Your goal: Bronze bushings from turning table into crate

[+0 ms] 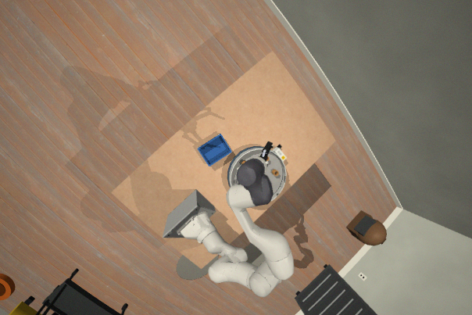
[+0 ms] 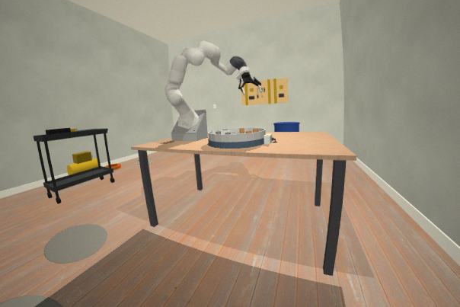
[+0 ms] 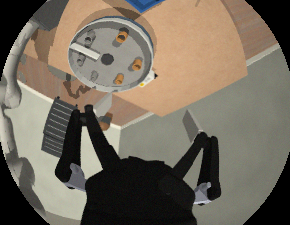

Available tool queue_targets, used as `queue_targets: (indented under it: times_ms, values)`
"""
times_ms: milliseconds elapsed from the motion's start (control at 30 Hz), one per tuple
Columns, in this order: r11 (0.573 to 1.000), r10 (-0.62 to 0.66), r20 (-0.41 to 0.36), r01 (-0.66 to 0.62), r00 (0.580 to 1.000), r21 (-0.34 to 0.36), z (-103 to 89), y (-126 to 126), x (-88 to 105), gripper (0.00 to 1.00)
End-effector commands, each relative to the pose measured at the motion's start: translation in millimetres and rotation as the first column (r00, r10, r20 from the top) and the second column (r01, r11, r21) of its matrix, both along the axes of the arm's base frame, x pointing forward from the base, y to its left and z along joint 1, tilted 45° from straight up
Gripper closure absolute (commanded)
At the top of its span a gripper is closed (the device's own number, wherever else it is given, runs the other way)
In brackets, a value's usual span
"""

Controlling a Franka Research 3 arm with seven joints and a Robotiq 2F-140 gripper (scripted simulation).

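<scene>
Wooden table (image 2: pixel 305 148) carries the turning table (image 2: pixel 236 139) with bronze bushings (image 3: pixel 136 64); high above it the gripper (image 2: pixel 251 88) hangs spread fully wide, holding nothing

In the top view the arm's dark wrist (image 1: pixel 255 180) covers much of the turning table (image 1: pixel 282 184), so only two bronze bushings (image 1: pixel 275 172) show there. The steel bushings (image 3: pixel 85 44) are clear to see in the wrist view. In the exterior view the crate is hidden behind the turning table.
</scene>
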State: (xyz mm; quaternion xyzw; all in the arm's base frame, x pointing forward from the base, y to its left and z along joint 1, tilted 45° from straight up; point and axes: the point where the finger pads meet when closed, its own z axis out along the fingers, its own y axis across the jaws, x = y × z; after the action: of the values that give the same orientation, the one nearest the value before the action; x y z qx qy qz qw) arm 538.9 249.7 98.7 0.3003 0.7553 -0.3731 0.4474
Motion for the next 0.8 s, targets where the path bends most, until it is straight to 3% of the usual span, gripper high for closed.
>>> queue_targets:
  times_ms: [0, 600, 767]
  values:
    - [1.000, 0.000, 0.000, 0.000, 1.000, 0.000, 0.1, 0.1, 0.0, 0.00]
    - [1.000, -0.002, 0.003, 0.002, 1.000, 0.003, 0.4, -0.9, -0.2, 0.00]
    - [0.991, -0.089, 0.087, 0.080, 0.992, 0.105, 8.8, -31.5, -10.3, 0.00]
